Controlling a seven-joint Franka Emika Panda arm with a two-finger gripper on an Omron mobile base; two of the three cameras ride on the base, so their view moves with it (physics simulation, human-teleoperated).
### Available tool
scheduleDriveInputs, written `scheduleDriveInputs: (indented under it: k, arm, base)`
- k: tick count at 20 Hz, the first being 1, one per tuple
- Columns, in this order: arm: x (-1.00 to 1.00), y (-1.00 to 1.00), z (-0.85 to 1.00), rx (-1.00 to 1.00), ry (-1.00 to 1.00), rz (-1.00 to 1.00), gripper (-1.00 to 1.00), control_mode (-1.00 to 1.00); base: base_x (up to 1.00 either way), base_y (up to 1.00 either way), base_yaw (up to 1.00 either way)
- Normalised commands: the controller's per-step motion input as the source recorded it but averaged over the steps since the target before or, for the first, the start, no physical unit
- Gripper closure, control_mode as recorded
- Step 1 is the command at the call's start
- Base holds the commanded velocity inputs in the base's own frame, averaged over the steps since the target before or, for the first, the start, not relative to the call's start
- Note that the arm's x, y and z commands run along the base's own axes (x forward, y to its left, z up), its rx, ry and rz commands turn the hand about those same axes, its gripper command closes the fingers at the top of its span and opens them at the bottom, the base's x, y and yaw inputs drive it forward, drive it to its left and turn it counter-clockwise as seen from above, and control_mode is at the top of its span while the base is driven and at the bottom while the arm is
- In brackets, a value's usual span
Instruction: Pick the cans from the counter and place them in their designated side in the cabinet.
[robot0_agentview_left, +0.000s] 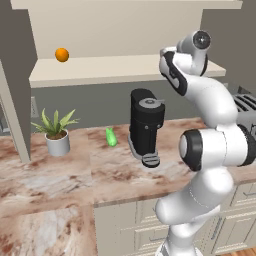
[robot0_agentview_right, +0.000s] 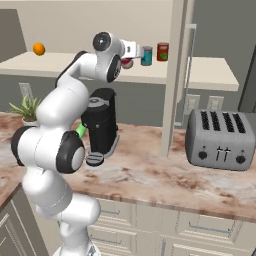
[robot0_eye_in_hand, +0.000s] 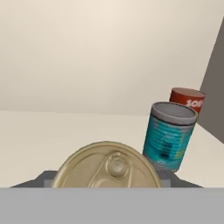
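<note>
My gripper (robot0_agentview_right: 129, 61) reaches into the cabinet (robot0_agentview_right: 60, 62) just over its shelf board, shut on the red can (robot0_agentview_right: 127, 63). That can's pale pull-tab top (robot0_eye_in_hand: 107, 168) sits between my gripper's (robot0_eye_in_hand: 107, 177) dark tips in the hand view. Just right of it on the shelf stands the teal-blue can (robot0_eye_in_hand: 169, 135) (robot0_agentview_right: 146, 56), upright and apart from my fingers. Whether the held can touches the shelf, I cannot tell. The marbled counter (robot0_agentview_left: 60, 175) (robot0_agentview_right: 150, 175) lies below.
A darker red can (robot0_eye_in_hand: 187, 99) (robot0_agentview_right: 162, 51) stands behind the teal one. An orange (robot0_agentview_left: 62, 55) (robot0_agentview_right: 39, 48) rests far left on the shelf. On the counter stand a black coffee machine (robot0_agentview_left: 146, 125), a green bottle (robot0_agentview_left: 111, 137), a potted plant (robot0_agentview_left: 56, 131) and a toaster (robot0_agentview_right: 218, 139).
</note>
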Motion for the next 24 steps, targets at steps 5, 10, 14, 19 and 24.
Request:
scheduleDriveInputs:
  k: [5, 10, 14, 19, 24]
  arm:
    - [0.30, -0.04, -0.26, 0.00, 0.04, 0.00, 1.00, -1.00]
    - [0.26, 0.00, -0.36, 0.00, 0.03, 0.00, 1.00, -1.00]
    - [0.22, -0.02, -0.38, -0.01, 0.00, 0.00, 1.00, -1.00]
    - [0.18, -0.06, -0.37, -0.02, 0.00, 0.00, -1.00, -1.00]
    - [0.23, -0.09, -0.30, 0.00, 0.00, 0.01, -1.00, -1.00]
  base:
    - [0.00, 0.00, 0.00]
    - [0.00, 0.00, 0.00]
    - [0.00, 0.00, 0.00]
    - [0.00, 0.00, 0.00]
    - [0.00, 0.00, 0.00]
